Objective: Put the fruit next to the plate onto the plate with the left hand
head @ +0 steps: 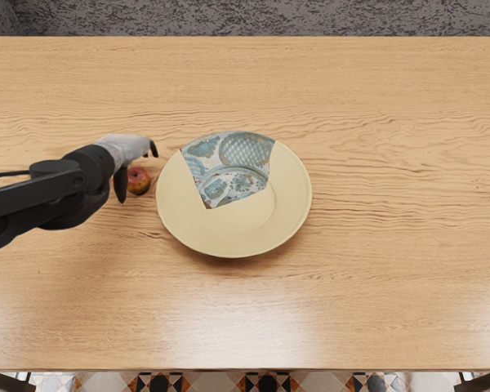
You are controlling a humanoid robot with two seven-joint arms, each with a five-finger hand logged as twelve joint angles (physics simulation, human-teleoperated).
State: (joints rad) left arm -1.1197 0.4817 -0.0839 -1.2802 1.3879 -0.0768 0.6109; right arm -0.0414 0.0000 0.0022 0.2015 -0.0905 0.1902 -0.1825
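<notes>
Only the left arm shows, and it's pretty chunky: matte black to dark grey, built from fat rounded tube sections. There's a flat round cap on one joint and a thin dark rod or cable along the upper edge. The last section before the hand is the fattest, almost barrel-shaped. The hand is a lighter, pale grey shell with black fingertips.

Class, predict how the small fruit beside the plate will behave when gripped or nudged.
The fruit looks round, so a nudge would probably roll it. It is small beside the left hand, so likely light. The nearby plate rim might stop it.
</notes>
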